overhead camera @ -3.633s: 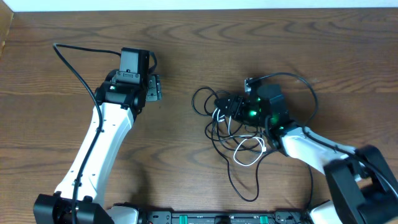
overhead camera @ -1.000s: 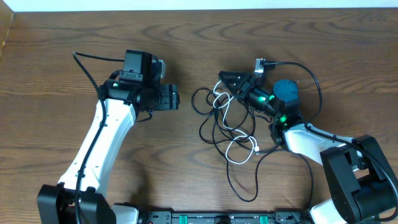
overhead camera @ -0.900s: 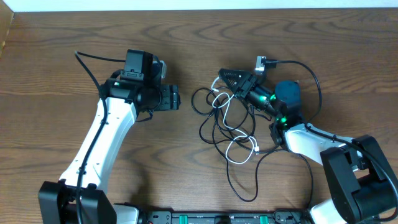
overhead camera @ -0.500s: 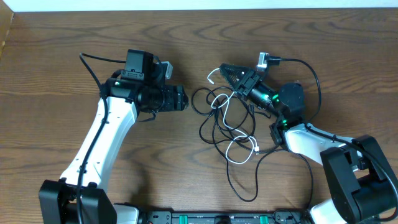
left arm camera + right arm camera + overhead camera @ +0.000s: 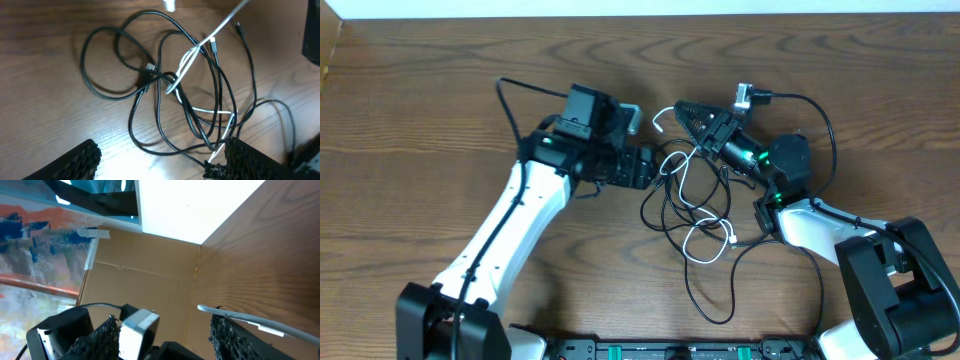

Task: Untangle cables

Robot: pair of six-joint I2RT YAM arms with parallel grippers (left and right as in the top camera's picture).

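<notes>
Centrally on the table [image 5: 420, 100]: one tangle of cables [image 5: 682, 205], black strands and white ones. I cannot count them exactly. Its long axis runs from the far side toward the near edge. One white cable [image 5: 235, 316] slants up out of it and lies across a finger of the right gripper [image 5: 682, 112], whose jaws stand apart. The left gripper [image 5: 648, 168] is just beside the heap, jaws wide apart, holding nothing.
</notes>
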